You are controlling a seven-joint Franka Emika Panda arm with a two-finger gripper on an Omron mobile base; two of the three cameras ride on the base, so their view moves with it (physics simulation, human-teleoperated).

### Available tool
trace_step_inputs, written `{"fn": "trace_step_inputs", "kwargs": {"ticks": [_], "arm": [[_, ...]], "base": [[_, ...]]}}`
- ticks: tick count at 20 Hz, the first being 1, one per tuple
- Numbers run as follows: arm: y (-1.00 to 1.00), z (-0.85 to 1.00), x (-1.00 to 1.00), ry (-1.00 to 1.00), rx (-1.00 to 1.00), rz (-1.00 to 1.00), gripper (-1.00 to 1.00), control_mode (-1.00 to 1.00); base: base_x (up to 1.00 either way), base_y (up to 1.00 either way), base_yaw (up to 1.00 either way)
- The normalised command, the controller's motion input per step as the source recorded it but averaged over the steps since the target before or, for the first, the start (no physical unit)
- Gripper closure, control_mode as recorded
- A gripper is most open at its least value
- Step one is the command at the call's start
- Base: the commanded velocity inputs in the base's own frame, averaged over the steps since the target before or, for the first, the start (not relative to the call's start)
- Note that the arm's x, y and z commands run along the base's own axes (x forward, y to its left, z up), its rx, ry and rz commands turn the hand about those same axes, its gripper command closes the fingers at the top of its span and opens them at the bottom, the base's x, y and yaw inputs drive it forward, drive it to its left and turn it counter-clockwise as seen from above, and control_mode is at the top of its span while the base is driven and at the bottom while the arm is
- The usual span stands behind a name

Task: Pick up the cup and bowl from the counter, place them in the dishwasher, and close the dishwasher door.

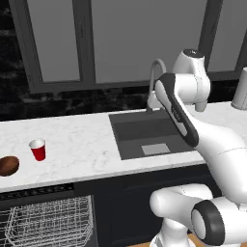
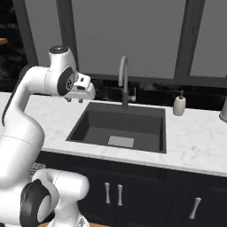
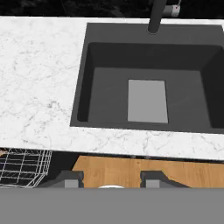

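Note:
The red cup [image 1: 37, 149] stands upright on the white marble counter [image 1: 82, 144] at the left, and the dark brown bowl [image 1: 8, 165] sits just left of it near the front edge. Below them the dishwasher [image 1: 48, 219] is open, with its white wire rack [image 3: 22, 168] showing; the dishwasher door is out of view. My gripper [image 2: 74, 100] hovers over the counter at the sink's left edge, well to the right of the cup and bowl. In the hand view my gripper [image 3: 110, 179] is open, with nothing between its fingertips [image 3: 70, 178].
A dark sink [image 1: 144, 132] with a curved faucet [image 2: 124, 80] is sunk into the counter. A soap dispenser [image 2: 179, 105] stands behind its right side and a grey container [image 1: 240, 89] at the far right. Black cabinets with silver handles [image 2: 113, 193] lie below.

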Motion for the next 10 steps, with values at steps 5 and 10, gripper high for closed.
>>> {"fn": "trace_step_inputs", "kwargs": {"ticks": [5, 10], "arm": [[0.00, 0.00, 0.00, 0.00, 0.00, 0.00, -1.00, 1.00], [0.00, 0.00, 0.00, 0.00, 0.00, 0.00, -1.00, 1.00]], "base": [[-0.06, 0.00, 0.00], [-0.16, -0.01, 0.28]]}}
